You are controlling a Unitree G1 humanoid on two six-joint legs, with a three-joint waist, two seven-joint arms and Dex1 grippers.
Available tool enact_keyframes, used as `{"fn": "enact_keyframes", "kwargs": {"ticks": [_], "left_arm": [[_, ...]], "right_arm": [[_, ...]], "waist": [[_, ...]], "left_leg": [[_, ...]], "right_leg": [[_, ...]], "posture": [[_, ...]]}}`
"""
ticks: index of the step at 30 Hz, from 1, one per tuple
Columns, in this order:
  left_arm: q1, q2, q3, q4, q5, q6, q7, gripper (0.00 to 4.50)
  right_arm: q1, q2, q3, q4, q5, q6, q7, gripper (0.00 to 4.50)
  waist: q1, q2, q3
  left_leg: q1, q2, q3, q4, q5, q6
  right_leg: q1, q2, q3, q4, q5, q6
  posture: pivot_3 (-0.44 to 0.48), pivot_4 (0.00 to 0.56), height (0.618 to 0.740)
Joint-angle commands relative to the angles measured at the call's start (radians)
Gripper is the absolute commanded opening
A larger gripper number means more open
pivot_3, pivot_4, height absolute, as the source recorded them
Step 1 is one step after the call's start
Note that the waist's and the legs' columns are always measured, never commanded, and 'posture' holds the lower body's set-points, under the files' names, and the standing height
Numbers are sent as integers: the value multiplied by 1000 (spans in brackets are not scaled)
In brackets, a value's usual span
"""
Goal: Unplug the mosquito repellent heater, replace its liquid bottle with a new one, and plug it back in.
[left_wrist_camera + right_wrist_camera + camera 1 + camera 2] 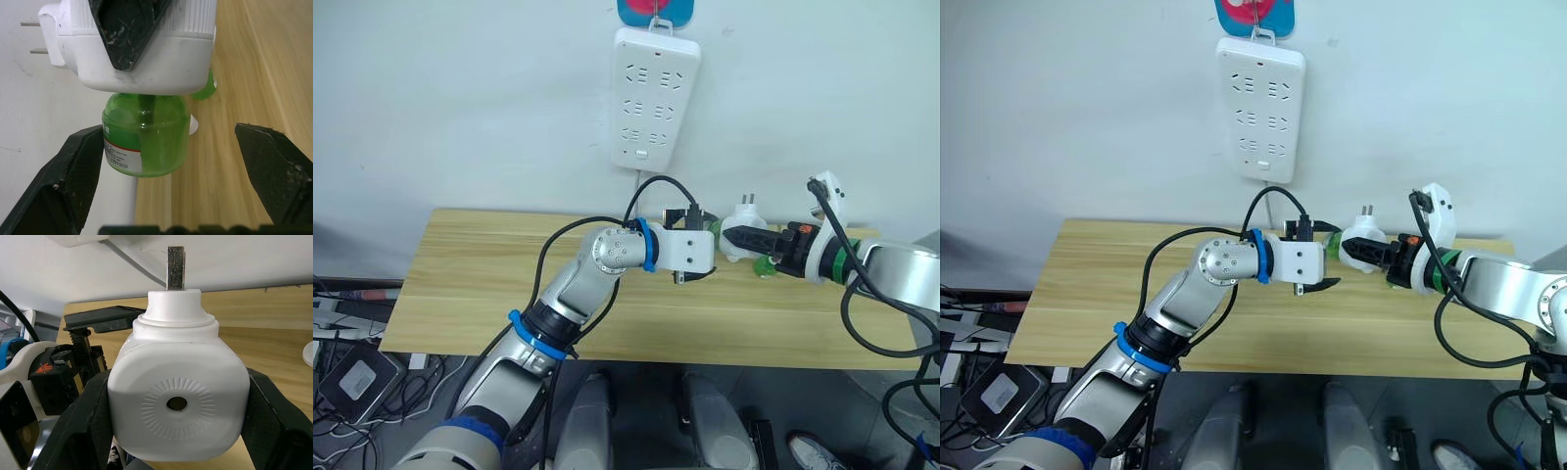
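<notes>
Black fingers of the right gripper (176, 431) pinch the mosquito repellent heater (741, 235) above the wooden table (460, 294), while the left gripper (176, 181), spread wide at its 9 o'clock, flanks the green liquid bottle (145, 133).

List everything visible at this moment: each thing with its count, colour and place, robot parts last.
mosquito repellent heater: 1, white, unplugged, held above the table
liquid bottle: 1, green, attached to the heater
second bottle: 1, green, on the table behind
power strip: 1, white, on the wall
table: 1, light wood, against the wall
right gripper: black fingers clamped on the heater
left gripper: black fingers open either side of the attached bottle
</notes>
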Motion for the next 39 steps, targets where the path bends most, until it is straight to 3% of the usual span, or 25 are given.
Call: {"fn": "enact_keyframes", "kwargs": {"ticks": [1, 5, 6, 12, 16, 17, 23, 28, 35, 39], "left_arm": [[-1, -29, -7, -42, 4, 3, 38, 3640], [-8, -34, -16, -31, 11, 1, 47, 2358], [-6, -32, -19, -29, 13, -1, 46, 2223], [2, -25, -21, -13, 17, -23, 56, 2224], [15, -43, 6, 11, -11, -37, 99, 2224], [19, -48, 11, 17, -15, -47, 114, 2224], [32, -96, 64, 47, -57, -40, 200, 2224], [68, -205, 167, 31, -223, 42, 223, 2224], [133, -276, 225, -50, -436, 160, 174, 2224], [139, -256, 219, -55, -451, 167, 174, 2224]], "right_arm": [[-7, 4, -12, -49, 25, -17, 5, 2993], [-9, -2, -1, -56, 25, -11, 16, 2993], [-10, -1, 2, -57, 25, -12, 15, 2993], [-45, -12, 20, -76, 25, -12, 43, 2993], [-60, -24, 13, -110, 13, -33, 65, 4355], [-59, -34, 10, -127, -12, -29, 84, 4500], [-28, -68, -25, -252, -237, -56, 204, 4500], [135, -57, -86, -425, -489, -143, 323, 4500], [213, 121, -44, -492, -766, -289, 320, 4500], [191, 196, -11, -494, -860, -318, 326, 4500]], "waist": [[0, 0, 0], [0, 0, 0], [0, 0, 0], [0, 0, 0], [1, 0, 0], [1, 0, 0], [3, 0, 0], [7, 0, -1], [1, 1, -4], [-1, 4, -8]], "left_leg": [[0, 0, 0, 0, 0, 0], [0, 0, 0, 0, 0, 0], [0, 0, 0, 0, 0, 0], [0, 0, 0, 0, 0, 0], [0, 0, 0, 0, 0, 0], [0, 0, 0, 0, 0, 0], [0, 0, 0, 0, 0, 0], [-1, 0, 0, 0, 0, 0], [1, -1, 1, 1, 1, -2], [2, 0, 1, 1, 3, -4]], "right_leg": [[0, 0, 0, 0, 0, 0], [0, 0, 0, 0, 0, 0], [0, 0, 0, 0, 0, 0], [0, 0, 0, 0, 0, 0], [0, 0, 0, 0, 0, 0], [0, 0, 0, 0, 0, 0], [0, -1, 0, 0, 0, 0], [0, -1, -1, -1, 0, 0], [-1, -1, 1, 2, 0, 0], [-1, 0, 1, 4, 0, 0]], "posture": [[-51, 301, 740], [-50, 297, 740], [-50, 297, 740], [-47, 291, 740], [-46, 285, 740], [-46, 285, 740], [-51, 283, 740], [-57, 281, 740], [-69, 267, 740], [-76, 267, 740]]}}
